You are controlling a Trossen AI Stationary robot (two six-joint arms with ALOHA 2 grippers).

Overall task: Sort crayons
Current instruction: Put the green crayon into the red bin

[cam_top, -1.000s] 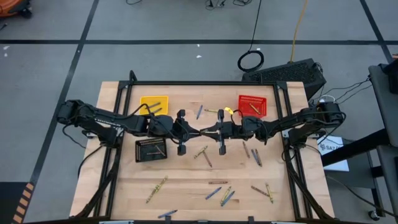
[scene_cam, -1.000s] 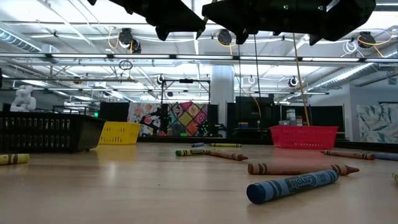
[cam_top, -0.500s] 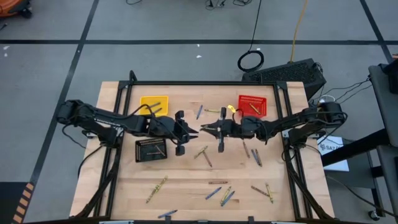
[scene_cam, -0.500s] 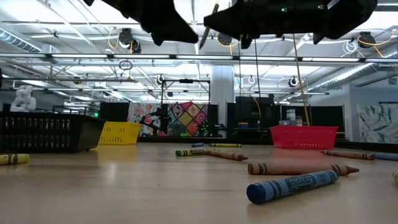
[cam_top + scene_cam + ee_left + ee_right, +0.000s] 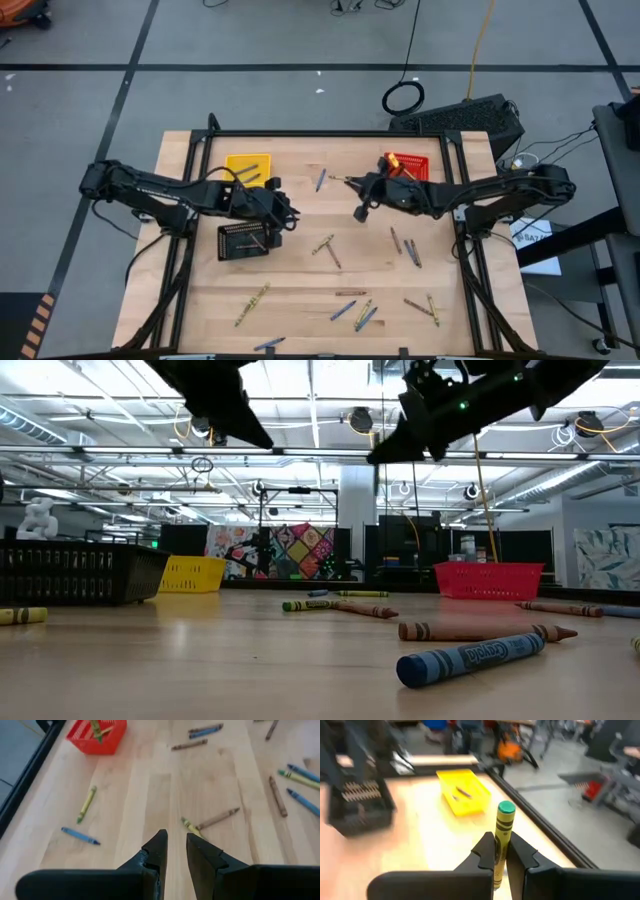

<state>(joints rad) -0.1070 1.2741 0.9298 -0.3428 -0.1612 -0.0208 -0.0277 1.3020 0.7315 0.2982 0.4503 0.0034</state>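
Note:
My right gripper [image 5: 352,183] hovers above the table's far middle, just left of the red basket [image 5: 405,168], shut on a yellow-green crayon [image 5: 503,827]. My left gripper [image 5: 291,218] hangs above the table beside the black basket [image 5: 243,240]. Its fingers stand a narrow gap apart with nothing between them [image 5: 176,851]. Other crayons lie flat on the wood, among them a pair at the middle [image 5: 326,248], a blue one at the far side [image 5: 320,180], and several toward the near edge [image 5: 355,312]. My right gripper pinches the yellow-green crayon between its two fingers [image 5: 487,851], on the wrapped shaft [image 5: 500,847] back from the flat green end. The crayon stands upright across the fingers, its flat green end up and its point down. It is lifted clear of the table.
A yellow basket [image 5: 248,167] with crayons in it stands at the far left. The red basket also holds crayons. A black frame [image 5: 330,133] runs along the table's far edge and sides. In the low view a blue crayon [image 5: 470,657] lies close by.
The two grippers met over the table's middle with the crayon between them and have drawn apart. My right gripper has kept the crayon and gone toward the far edge and the red basket. My left gripper has drawn back left toward the black basket.

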